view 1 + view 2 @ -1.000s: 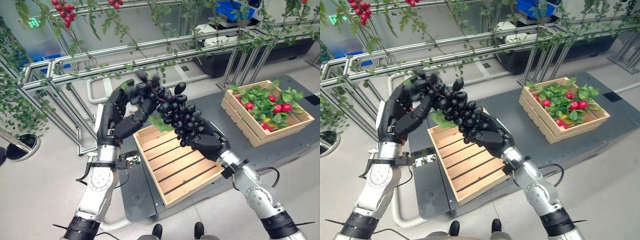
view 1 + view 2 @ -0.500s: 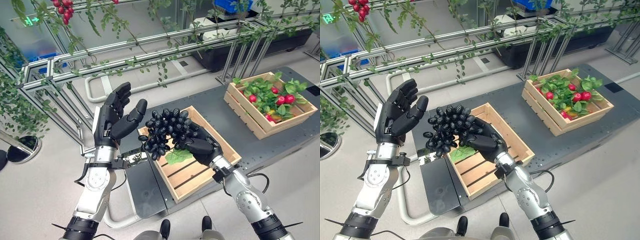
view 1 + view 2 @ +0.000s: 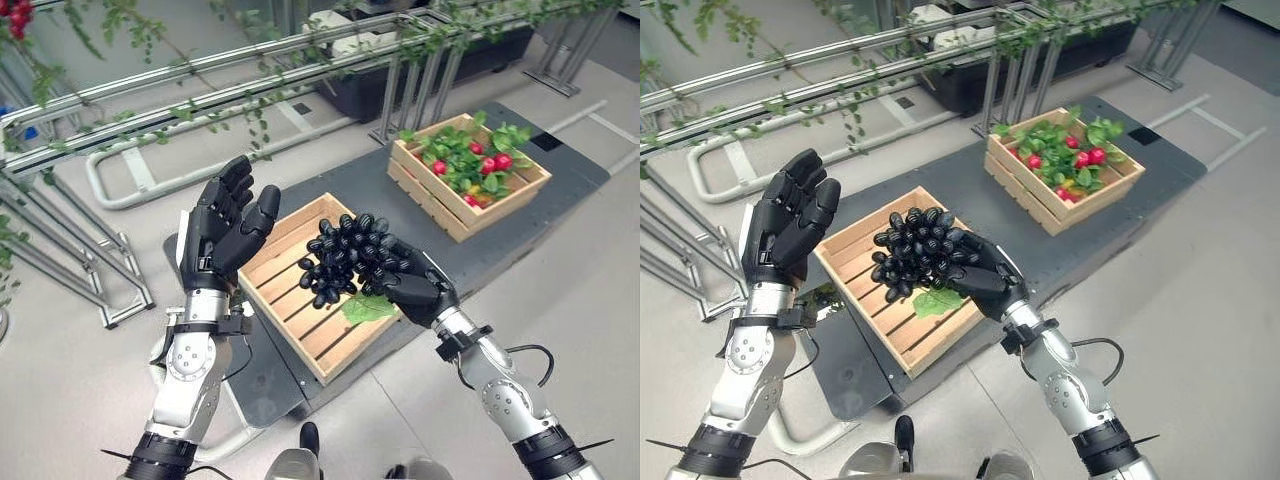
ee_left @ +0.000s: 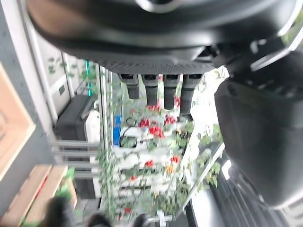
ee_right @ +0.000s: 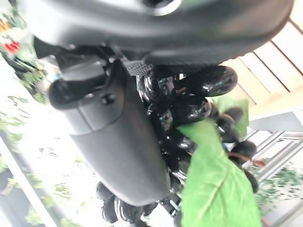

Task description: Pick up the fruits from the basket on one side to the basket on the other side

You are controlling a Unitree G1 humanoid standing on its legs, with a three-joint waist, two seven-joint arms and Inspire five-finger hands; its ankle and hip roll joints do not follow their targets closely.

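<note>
The bunch of black grapes (image 3: pixel 345 257), with a green leaf (image 3: pixel 368 307) hanging below it, is gripped in the right hand (image 3: pixel 415 288) above the empty wooden crate (image 3: pixel 283 262) at the platform's (image 3: pixel 470 255) left end. The left hand (image 3: pixel 218 232) is held raised beside the crate, fingers straight, nothing in it. A second crate (image 3: pixel 466 216) with red fruit (image 3: pixel 496 162) and leaves is seated at the platform's right end.

glossy black grapes (image 3: pixel 345 260), pale slatted wooden crate (image 3: pixel 290 305), matt green leaf (image 3: pixel 368 308)
</note>
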